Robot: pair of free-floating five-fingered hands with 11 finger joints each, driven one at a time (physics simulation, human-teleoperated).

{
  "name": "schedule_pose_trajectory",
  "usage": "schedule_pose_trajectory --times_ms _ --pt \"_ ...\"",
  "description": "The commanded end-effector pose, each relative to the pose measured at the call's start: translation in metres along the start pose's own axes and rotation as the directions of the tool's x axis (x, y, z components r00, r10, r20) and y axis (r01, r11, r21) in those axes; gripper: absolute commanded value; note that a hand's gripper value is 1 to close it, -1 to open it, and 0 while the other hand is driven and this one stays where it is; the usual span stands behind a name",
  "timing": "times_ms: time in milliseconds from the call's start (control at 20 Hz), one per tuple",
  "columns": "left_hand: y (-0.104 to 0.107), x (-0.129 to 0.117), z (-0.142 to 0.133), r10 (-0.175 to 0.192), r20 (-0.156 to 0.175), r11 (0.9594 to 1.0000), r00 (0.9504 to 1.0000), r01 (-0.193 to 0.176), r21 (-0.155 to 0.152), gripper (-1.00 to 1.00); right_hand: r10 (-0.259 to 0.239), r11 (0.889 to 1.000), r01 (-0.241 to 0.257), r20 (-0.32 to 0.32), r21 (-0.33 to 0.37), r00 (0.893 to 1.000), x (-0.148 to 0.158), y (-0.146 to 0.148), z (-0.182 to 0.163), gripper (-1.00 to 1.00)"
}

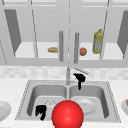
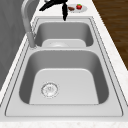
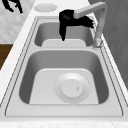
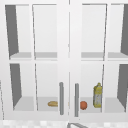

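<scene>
A glossy red ball [image 1: 67,114] shows nearest the camera in the front view, smooth and round, overlapping the front rim of the steel sink [image 1: 25,100]. Just left of it the left hand [image 1: 41,111] hangs in the air in front of the counter, its fingers drooping downward and loosely curled, gripping nothing; there is free room around it. The left basin is brushed metal with rounded corners and a ribbed round drain [image 2: 49,89] toward the middle of its back side. In the right basin a pale round plate [image 3: 72,88] lies flat on the floor, clear of the walls. At the surface's left edge a shallow grey dish [image 1: 3,110] shows, and at the right edge a second dish [image 2: 77,8] carries a small red fruit and a brown piece.

Farther back, at the divider near the sink's rear rim, the curved steel faucet [image 3: 98,22] rises, its spout swung over the right basin. The right hand [image 1: 79,78] is just below and in front of the spout's end, not yet against it, one finger pointing straight down, the others bent toward the spout; it does not grip the spout.

Beyond, glass-fronted cabinet doors with two vertical bar handles [image 4: 61,98] enclose a shelf holding a bread roll [image 4: 52,103], an orange fruit [image 4: 83,105] and a yellowish bottle [image 4: 97,95].
</scene>
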Motion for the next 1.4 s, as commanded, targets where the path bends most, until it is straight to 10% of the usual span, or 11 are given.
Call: schedule_pose_trajectory --times_ms 0,1100,1350 --pt "0.0 0.0 0.0 0.0 0.0 1.0 1.0 0.0 0.0 0.0 -0.001 1.0 0.001 -0.011 -0.002 1.0 -0.009 0.001 -0.015 -1.0" --pt "0.0 0.0 0.0 0.0 0.0 1.0 1.0 0.0 0.0 0.0 0.011 0.992 -0.009 -0.018 0.124 1.0 -0.075 0.06 -0.184 -1.0" --pt "0.0 0.0 0.0 0.0 0.0 1.0 1.0 0.0 0.0 0.0 -0.052 0.994 0.046 0.064 0.095 0.997 -0.096 0.072 -0.183 -1.0"
